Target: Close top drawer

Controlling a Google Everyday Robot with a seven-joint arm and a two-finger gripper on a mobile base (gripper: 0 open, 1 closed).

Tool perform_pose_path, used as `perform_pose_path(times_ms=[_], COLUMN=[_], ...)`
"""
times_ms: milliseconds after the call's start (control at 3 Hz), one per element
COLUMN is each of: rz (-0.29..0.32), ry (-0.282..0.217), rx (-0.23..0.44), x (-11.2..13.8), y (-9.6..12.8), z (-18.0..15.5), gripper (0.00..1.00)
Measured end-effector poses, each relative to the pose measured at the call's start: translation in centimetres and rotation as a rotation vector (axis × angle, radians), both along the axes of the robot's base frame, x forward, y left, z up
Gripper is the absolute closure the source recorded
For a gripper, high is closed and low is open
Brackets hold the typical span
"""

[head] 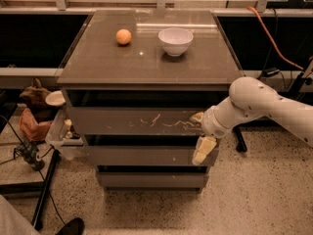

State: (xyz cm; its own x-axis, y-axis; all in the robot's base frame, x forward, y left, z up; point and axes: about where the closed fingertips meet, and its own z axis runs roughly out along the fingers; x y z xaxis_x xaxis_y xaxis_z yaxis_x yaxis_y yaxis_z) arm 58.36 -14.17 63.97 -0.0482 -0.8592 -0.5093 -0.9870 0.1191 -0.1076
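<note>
The room was dim and warm-toned. Light fell from overhead, toward 12 o'clock, and laid a pale streak of glare across the table [146, 67] behind the white bowl [175, 40], with a small bright spot near the orange [123, 36]. Black shadow filled the gap above the top drawer [132, 120] and the recesses at 9 and 3 o'clock. The gripper [200, 133], at 4 o'clock against the drawer's right end with fingers spread, sat half-shaded, while its white arm [254, 102] caught the light.
</note>
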Motion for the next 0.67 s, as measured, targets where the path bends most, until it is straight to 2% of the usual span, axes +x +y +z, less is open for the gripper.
perform_pose_path(times_ms=[333,667], rz=[0.000,-0.107], ry=[0.000,-0.024], rx=[0.000,-0.015], x=[0.0,-1.8], y=[0.0,-3.6], z=[0.0,2.2], gripper=[0.00,0.00])
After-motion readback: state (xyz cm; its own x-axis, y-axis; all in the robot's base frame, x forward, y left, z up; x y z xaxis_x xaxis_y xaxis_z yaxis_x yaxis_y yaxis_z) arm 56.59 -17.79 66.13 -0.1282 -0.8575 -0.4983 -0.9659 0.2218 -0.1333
